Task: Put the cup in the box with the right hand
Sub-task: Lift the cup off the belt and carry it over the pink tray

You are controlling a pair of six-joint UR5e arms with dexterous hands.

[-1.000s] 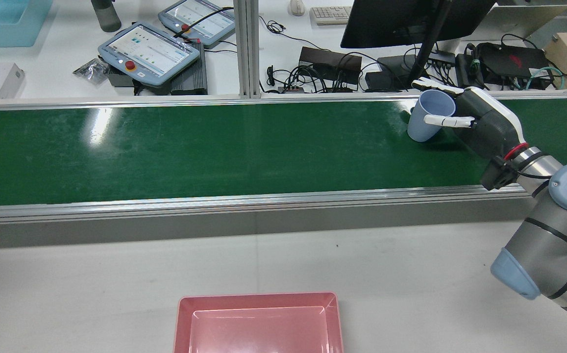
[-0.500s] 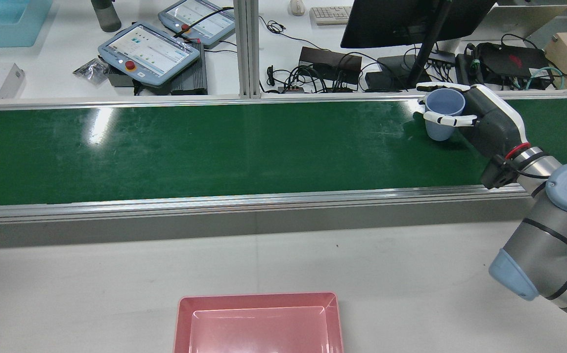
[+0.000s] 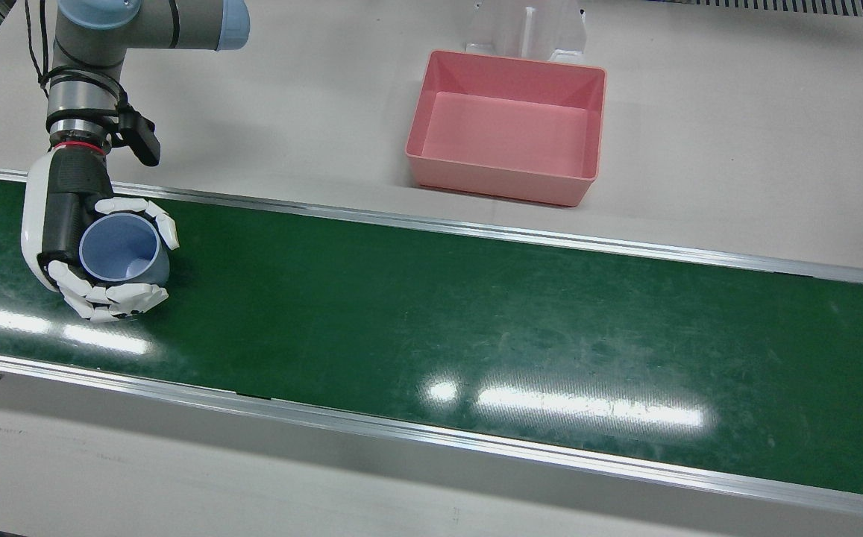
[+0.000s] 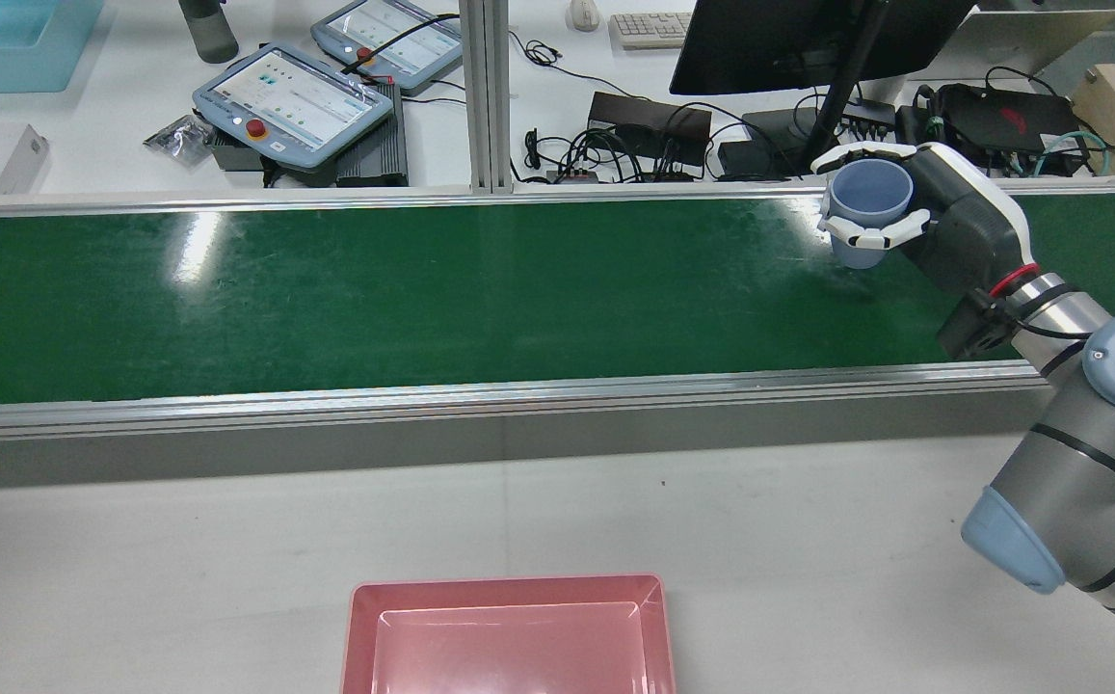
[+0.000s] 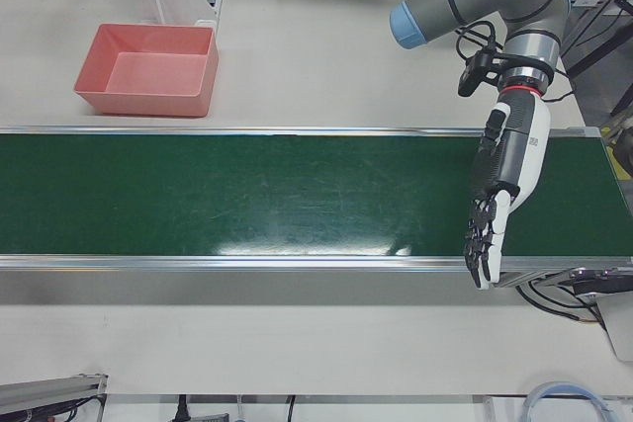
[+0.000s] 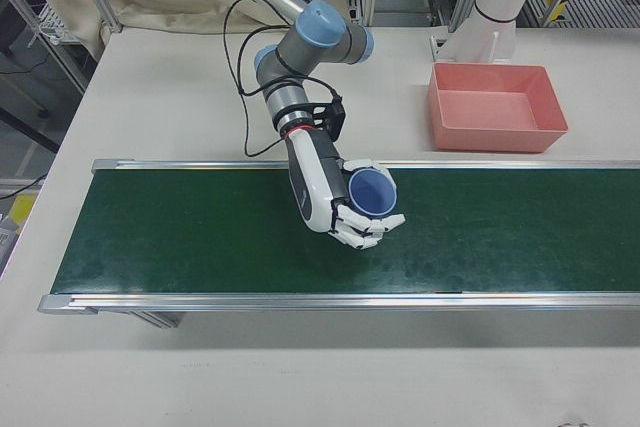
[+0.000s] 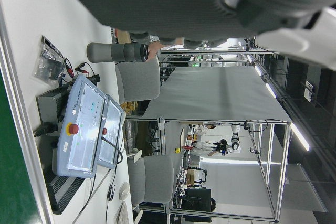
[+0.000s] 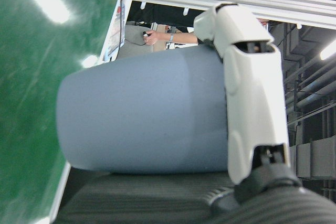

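The right hand (image 3: pixel 95 250) holds the blue cup (image 3: pixel 122 249). Its white fingers (image 3: pixel 121 297) are wrapped tight around the cup, near the rim. The cup stands straight up, with its open mouth on top, over the green belt (image 3: pixel 431 328). In the front view the cup is at the 9 o'clock end of the belt.

The pink box (image 3: pixel 506 127) sits on the white table (image 3: pixel 737 134), well apart from the cup, at about 2 o'clock from it. Nothing shows inside the box.

The left hand (image 5: pixel 499 200) hangs over the other end of the belt. Its fingers (image 5: pixel 482 244) are straight and hold nothing.
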